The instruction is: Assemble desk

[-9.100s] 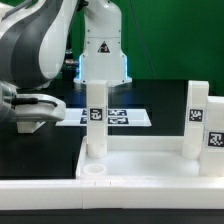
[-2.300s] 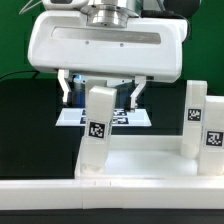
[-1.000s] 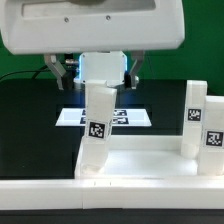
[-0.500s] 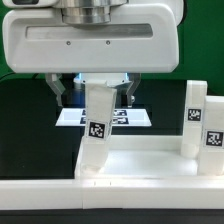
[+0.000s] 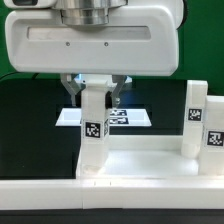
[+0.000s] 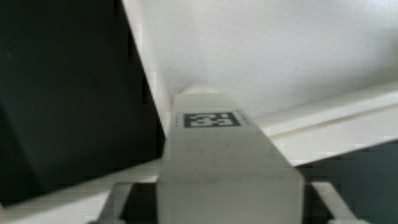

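The white tabletop (image 5: 140, 165) lies on the black table with its raised rim up. One white leg (image 5: 94, 130) with a tag stands nearly upright at the tabletop's corner on the exterior view's left. My gripper (image 5: 96, 92) hangs straight above and its fingers (image 5: 75, 92) press the leg's top from both sides. In the wrist view the leg (image 6: 222, 160) fills the space between the fingers (image 6: 125, 200) of my gripper (image 6: 217, 205), above the tabletop (image 6: 267, 50). Two more tagged legs (image 5: 196, 115) (image 5: 214, 135) stand at the exterior view's right.
The marker board (image 5: 70, 117) lies flat behind the tabletop, partly hidden by the leg. A long white bar (image 5: 110, 203) runs along the front. The big white gripper body fills the upper part of the exterior view.
The fingers have come in from wide open to the sides of the leg. The leg, which leaned a little, now stands straighter and its tag has shifted slightly toward the exterior view's left.
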You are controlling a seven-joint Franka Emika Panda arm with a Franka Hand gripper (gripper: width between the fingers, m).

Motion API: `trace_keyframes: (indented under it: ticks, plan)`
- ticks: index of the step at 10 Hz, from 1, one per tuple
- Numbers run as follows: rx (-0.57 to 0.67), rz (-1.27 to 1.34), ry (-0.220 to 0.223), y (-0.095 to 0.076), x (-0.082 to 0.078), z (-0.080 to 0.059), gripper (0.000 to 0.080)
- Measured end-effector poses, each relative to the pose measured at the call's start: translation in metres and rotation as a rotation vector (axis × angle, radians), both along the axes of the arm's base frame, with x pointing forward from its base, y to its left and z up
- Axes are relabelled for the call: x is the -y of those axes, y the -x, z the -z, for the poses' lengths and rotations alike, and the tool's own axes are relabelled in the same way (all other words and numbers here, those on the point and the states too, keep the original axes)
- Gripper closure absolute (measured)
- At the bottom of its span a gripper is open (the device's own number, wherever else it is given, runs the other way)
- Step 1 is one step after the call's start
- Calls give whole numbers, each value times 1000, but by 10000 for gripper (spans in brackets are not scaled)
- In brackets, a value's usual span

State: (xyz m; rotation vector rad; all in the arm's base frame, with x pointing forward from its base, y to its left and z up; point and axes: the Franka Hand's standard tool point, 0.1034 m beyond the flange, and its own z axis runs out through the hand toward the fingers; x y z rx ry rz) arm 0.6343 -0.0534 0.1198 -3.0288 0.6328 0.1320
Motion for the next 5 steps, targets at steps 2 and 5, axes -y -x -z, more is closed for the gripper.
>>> trace_keyframes:
  ticks: [2, 5]
  plan:
    - [-8, 126, 8, 0, 0, 0, 511]
    - [-15, 447, 13, -1, 1, 2, 511]
